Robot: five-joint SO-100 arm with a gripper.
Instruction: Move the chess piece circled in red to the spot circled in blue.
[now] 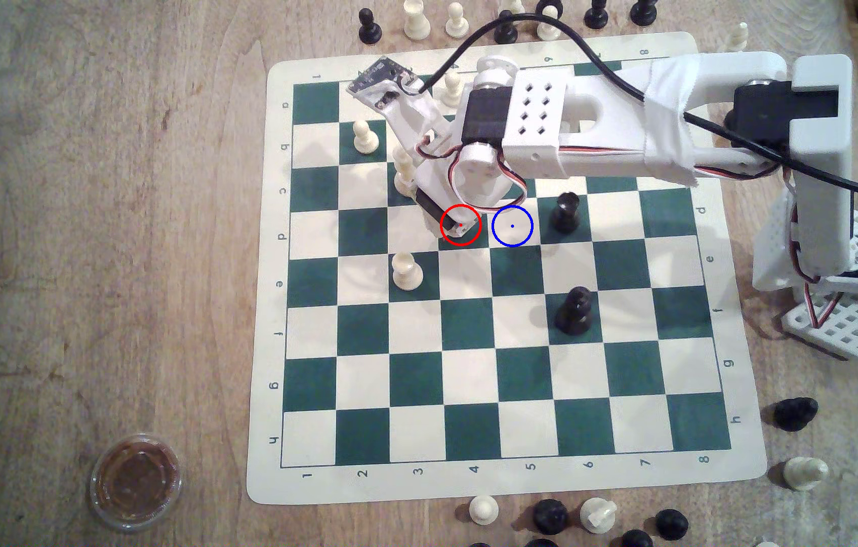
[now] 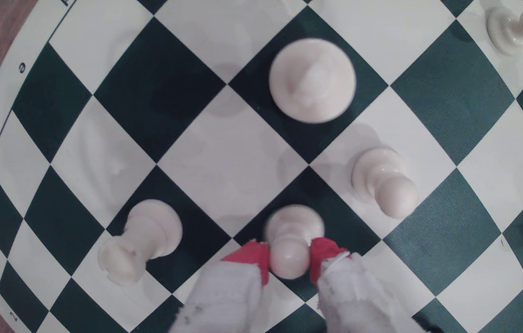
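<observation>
chess piece (image 2: 289, 253): cream-white pawn; gripper (image 2: 289, 261): red pads on white cloth-wrapped fingers; board (image 1: 468, 378): dark green and cream checks, cream border with dark lettering; spot (image 1: 512, 226): cream square, blue ring with blue centre dot; red ring (image 1: 461, 225): on green square; table (image 1: 100, 210): brown wood grain

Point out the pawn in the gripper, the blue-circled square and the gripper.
Pawn (image 2: 287, 261), wrist view: its ball head.
Blue-circled square (image 1: 512, 226), exterior view: its centre dot.
Gripper (image 2: 288, 260), wrist view: between the red fingertips.
</observation>
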